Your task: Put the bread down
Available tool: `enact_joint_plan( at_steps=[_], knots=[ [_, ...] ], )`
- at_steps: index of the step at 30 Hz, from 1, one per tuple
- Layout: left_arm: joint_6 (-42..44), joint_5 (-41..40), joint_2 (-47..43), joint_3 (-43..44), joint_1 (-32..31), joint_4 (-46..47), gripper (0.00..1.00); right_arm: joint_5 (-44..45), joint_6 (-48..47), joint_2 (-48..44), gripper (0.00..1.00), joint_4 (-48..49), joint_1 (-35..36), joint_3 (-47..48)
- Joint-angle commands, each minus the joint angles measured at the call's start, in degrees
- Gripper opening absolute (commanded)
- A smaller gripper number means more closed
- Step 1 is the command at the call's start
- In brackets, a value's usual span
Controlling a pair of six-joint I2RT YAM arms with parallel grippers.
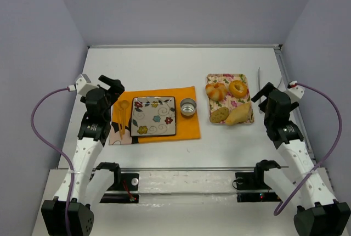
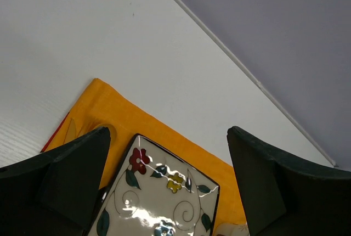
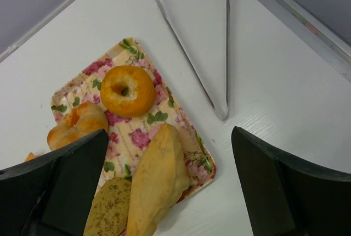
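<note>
A floral tray (image 1: 245, 77) at the right holds several breads: a ring bun (image 1: 238, 88), a knotted bun (image 1: 216, 91), a brown round slice (image 1: 219, 114) and a long pale wedge (image 1: 238, 115). The right wrist view shows the tray (image 3: 200, 151) with the ring bun (image 3: 128, 90), the knotted bun (image 3: 76, 124), the slice (image 3: 108, 214) and the wedge (image 3: 159, 184). A square flowered plate (image 1: 154, 116) lies on an orange mat (image 1: 184, 131); the left wrist view shows the plate (image 2: 159, 203) too. My left gripper (image 1: 113, 86) is open above the mat's left end. My right gripper (image 1: 262, 94) is open beside the tray.
A small metal cup (image 1: 188, 107) stands on the mat right of the plate. Yellow utensils (image 1: 122, 116) lie at the mat's left edge. Metal tongs (image 3: 211, 55) lie on the table right of the tray. Walls close in the table on three sides.
</note>
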Motion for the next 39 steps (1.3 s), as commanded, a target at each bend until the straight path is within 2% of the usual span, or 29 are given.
enact_joint_plan(
  at_steps=[1, 8, 13, 18, 22, 26, 35, 39],
  knots=[
    [0.7, -1.4, -0.1, 0.4, 0.3, 2.9, 0.99, 3.1, 0.7, -1.7, 1.0, 1.3, -0.3, 0.0],
    [0.9, -0.9, 0.1, 0.4, 0.3, 3.1, 0.99, 8.2, 0.8, 5.6, 1.0, 1.3, -0.3, -0.6],
    [1.0, -0.7, 0.1, 0.5, 0.3, 3.2, 0.99, 7.4, 0.9, 13.8, 1.0, 0.3, -2.4, 2.7],
    [1.0, -1.0, -0.1, 0.3, 0.3, 3.3, 0.99, -3.4, -0.3, 24.3, 1.0, 0.0, -10.6, 5.7],
    [0.9, -1.0, 0.1, 0.2, 0.3, 3.5, 0.99, -3.9, -2.0, 29.6, 1.0, 0.4, -11.9, 7.5],
    [1.0, -0.6, 0.5, 0.4, 0.3, 3.8, 0.99, -8.3, -3.3, 37.2, 1.0, 2.1, -14.8, 11.2],
    [1.0, -1.2, -0.5, 0.2, 0.3, 3.6, 0.99, -17.0, -12.6, 51.2, 1.0, 5.7, -17.2, 20.6],
    [0.9, -1.6, -1.6, -0.1, 0.3, 3.5, 0.99, -17.5, -15.0, 57.5, 1.0, 5.2, -18.4, 25.3]
  ],
)
